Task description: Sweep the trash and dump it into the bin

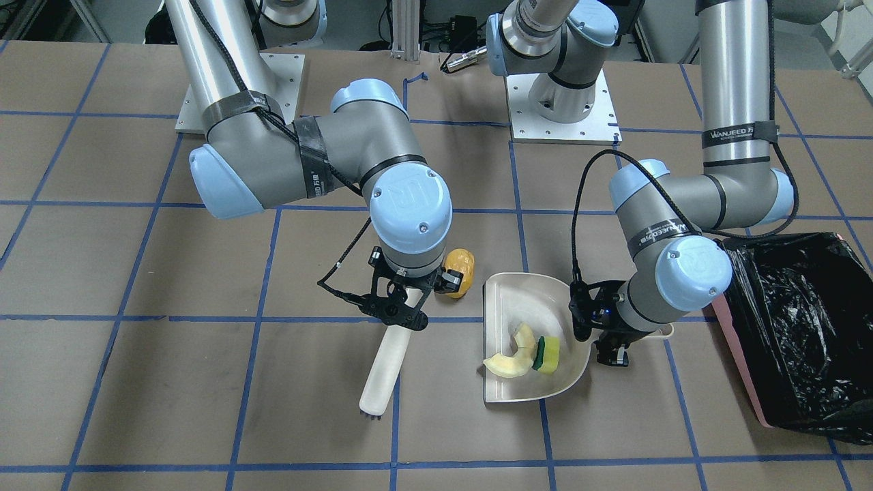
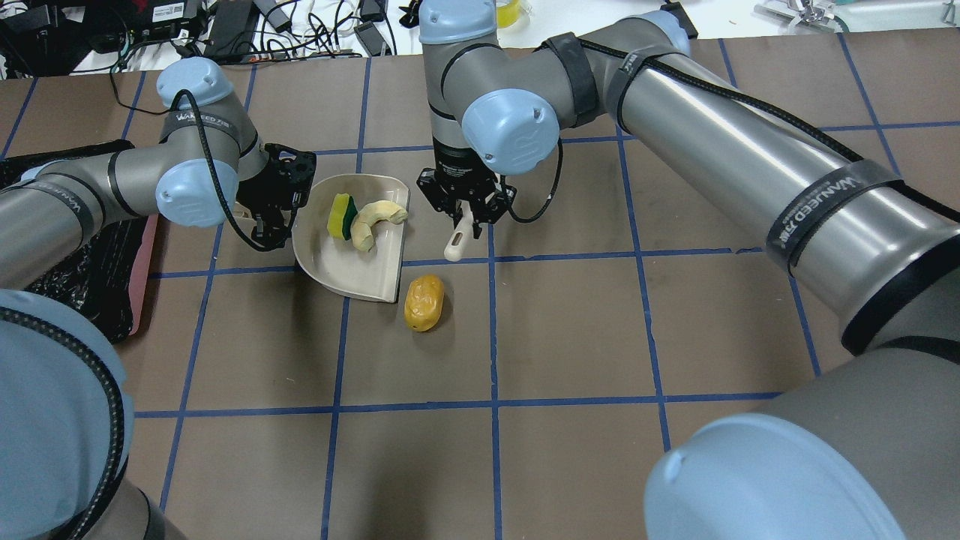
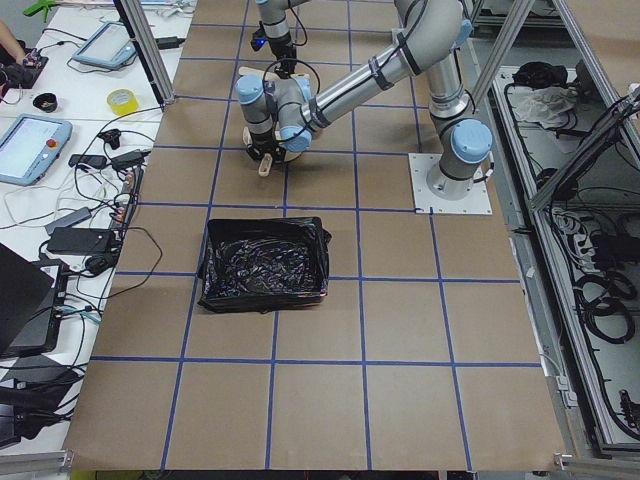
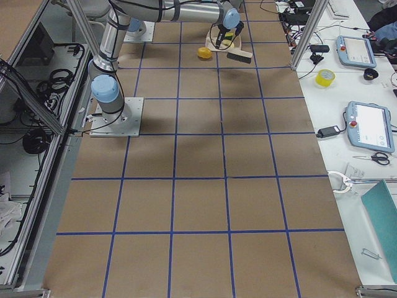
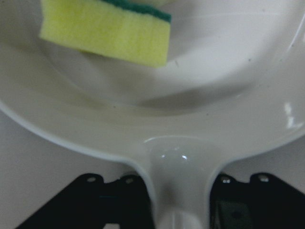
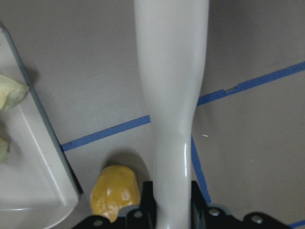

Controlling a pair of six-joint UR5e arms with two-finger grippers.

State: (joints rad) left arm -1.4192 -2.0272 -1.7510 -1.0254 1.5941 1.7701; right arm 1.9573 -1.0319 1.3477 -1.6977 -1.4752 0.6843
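The beige dustpan [image 1: 525,293] lies on the table with the pale melon-rind slice [image 1: 511,354] and the yellow wedge with a green side [image 1: 548,353] inside it. My left gripper [image 1: 607,327] is shut on the dustpan's handle, seen in the left wrist view [image 5: 178,200]. The orange-yellow lump [image 2: 424,302] lies on the table just outside the dustpan's open edge. My right gripper [image 2: 465,206] is shut on the beige brush's handle [image 6: 171,71]; the brush [image 1: 385,372] slants down toward the table, bristles at its far end. The pink bin [image 1: 740,368] with its black bag [image 1: 798,314] stands beside my left arm.
The table is brown with blue tape grid lines [image 2: 491,337]. Both arm bases [image 1: 563,102] are bolted at the robot's side. Cables and devices [image 2: 225,22] lie beyond the far table edge.
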